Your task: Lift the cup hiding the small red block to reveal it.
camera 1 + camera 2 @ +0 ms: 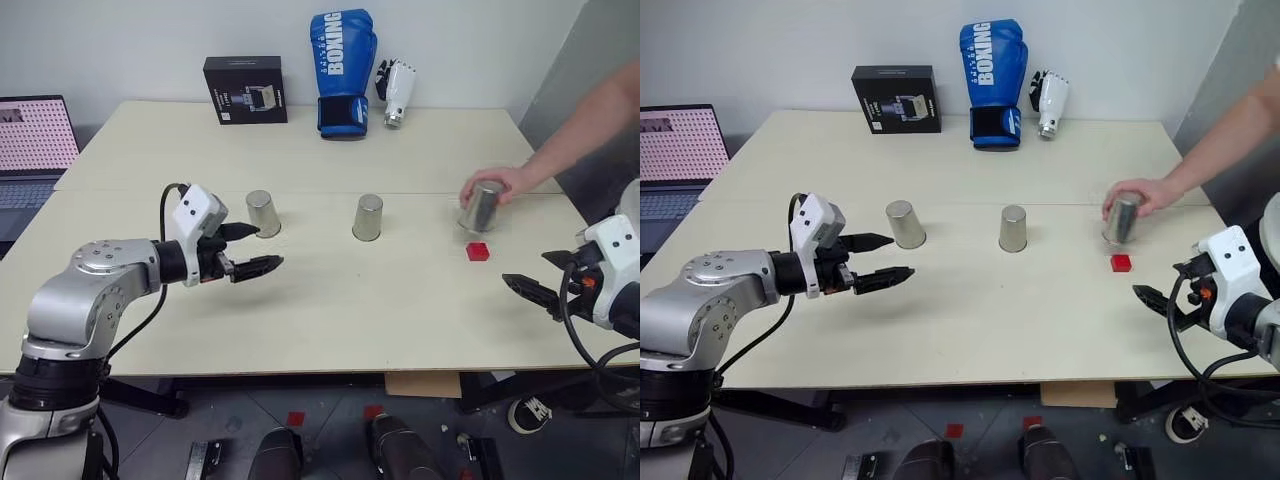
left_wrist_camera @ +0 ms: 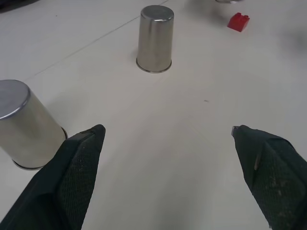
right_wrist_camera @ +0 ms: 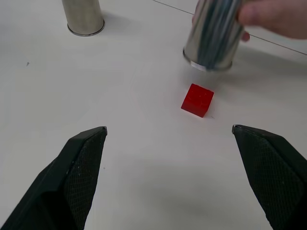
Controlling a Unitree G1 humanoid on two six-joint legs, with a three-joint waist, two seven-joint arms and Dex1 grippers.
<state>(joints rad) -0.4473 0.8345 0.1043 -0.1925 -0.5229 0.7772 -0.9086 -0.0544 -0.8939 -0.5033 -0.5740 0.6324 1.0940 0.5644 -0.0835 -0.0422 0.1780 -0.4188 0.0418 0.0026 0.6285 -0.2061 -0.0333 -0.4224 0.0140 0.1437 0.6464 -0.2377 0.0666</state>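
Observation:
Three silvery cups are on the cream table. The left cup (image 1: 263, 213) and the middle cup (image 1: 368, 217) stand upside down. A person's hand (image 1: 497, 181) grips the right cup (image 1: 482, 206), tilted and lifted off the table. The small red block (image 1: 478, 251) lies bare on the table just in front of that cup, also seen as the red block (image 3: 197, 99). My left gripper (image 1: 256, 249) hovers open in front of the left cup, empty. My right gripper (image 1: 540, 277) hovers open near the table's right edge, a little short of the block.
Along the far edge stand a black box (image 1: 245, 89), a blue boxing glove (image 1: 342, 72) and a white robot hand (image 1: 398, 92). A laptop (image 1: 35, 135) sits at far left. The person's arm (image 1: 585, 130) reaches in from the right.

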